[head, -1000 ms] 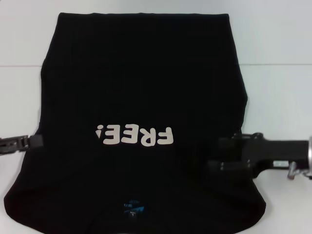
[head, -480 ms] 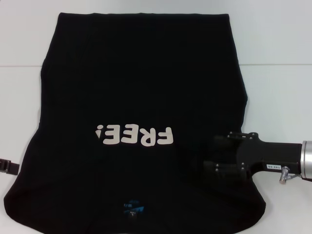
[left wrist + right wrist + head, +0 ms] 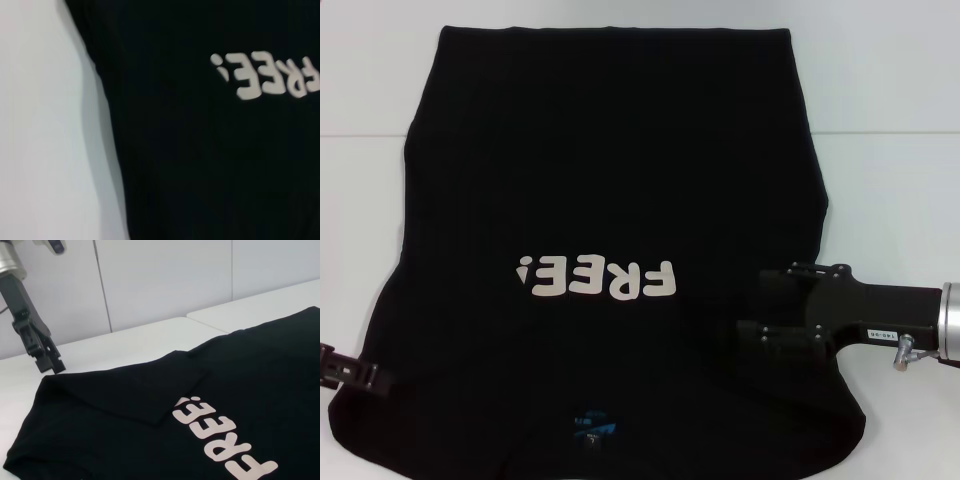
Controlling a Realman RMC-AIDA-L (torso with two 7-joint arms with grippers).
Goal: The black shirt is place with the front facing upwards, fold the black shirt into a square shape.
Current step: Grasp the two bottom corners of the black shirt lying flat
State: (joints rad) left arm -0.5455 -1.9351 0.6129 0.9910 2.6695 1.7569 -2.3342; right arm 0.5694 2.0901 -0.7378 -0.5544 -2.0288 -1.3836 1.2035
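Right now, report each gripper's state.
Left gripper: at the black shirt's left edge, holding nothing; open or closed cannot be told.
Right gripper: over the shirt's right side, open, holding nothing.

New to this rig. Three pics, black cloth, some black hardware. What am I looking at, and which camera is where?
A two-armed robot is set to fold the black shirt, which lies spread on a white table, "FREE!" print up.

The head view looks down from the robot's head. The right gripper reaches in over the shirt's right side; the left gripper sits at the shirt's left edge, near the collar end.

The other two pictures come from cameras on each wrist. The left wrist view shows only shirt and table. The right wrist view looks across the shirt at the left gripper.

Both grippers are holding nothing. The right one is open; whether the left one is open or closed cannot be told.
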